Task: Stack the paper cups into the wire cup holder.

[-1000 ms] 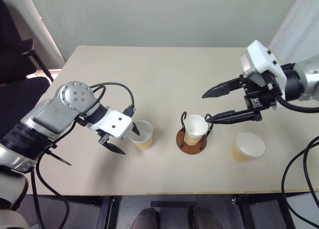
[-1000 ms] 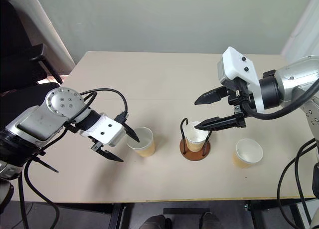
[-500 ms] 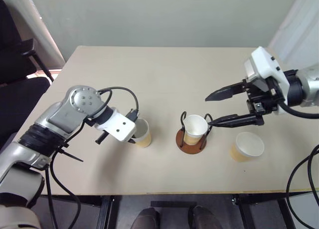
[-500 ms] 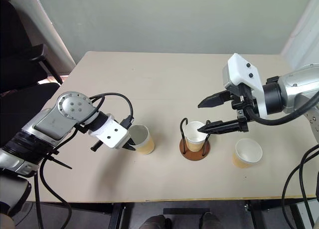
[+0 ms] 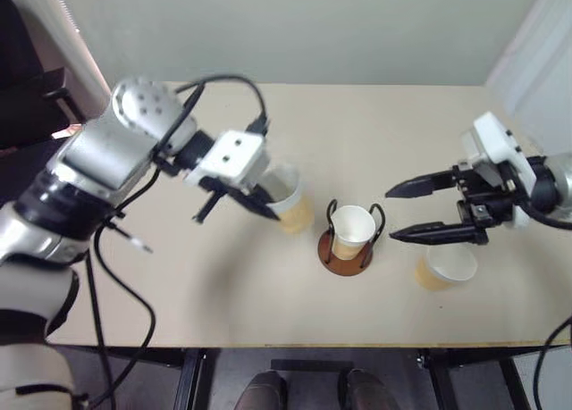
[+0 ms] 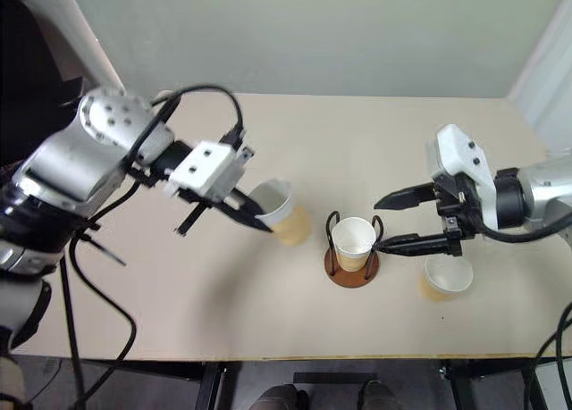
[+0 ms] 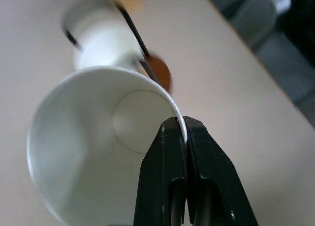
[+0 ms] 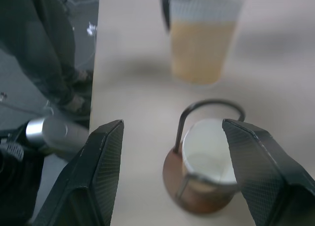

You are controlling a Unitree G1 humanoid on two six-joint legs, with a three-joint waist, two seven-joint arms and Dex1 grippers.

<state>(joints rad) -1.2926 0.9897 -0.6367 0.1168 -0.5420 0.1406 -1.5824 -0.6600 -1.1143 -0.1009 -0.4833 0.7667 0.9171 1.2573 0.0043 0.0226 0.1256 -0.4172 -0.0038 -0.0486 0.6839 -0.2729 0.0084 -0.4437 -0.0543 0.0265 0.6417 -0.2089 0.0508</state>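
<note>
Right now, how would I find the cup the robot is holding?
Find the wire cup holder in the middle of the tan table. To the holder's left hangs a paper cup, lifted and tilted, its rim pinched in the left gripper's shut jaws. The other cups stand upright.

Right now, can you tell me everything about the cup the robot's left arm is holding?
The held paper cup is a small tapered one, tan-yellow outside and white inside, with a rolled white rim. It looks empty. The left gripper has its jaws shut on the rim, one finger inside the wall and one outside. The cup hangs tilted above the table, just left of the wire cup holder, which already has a cup in it.
</note>
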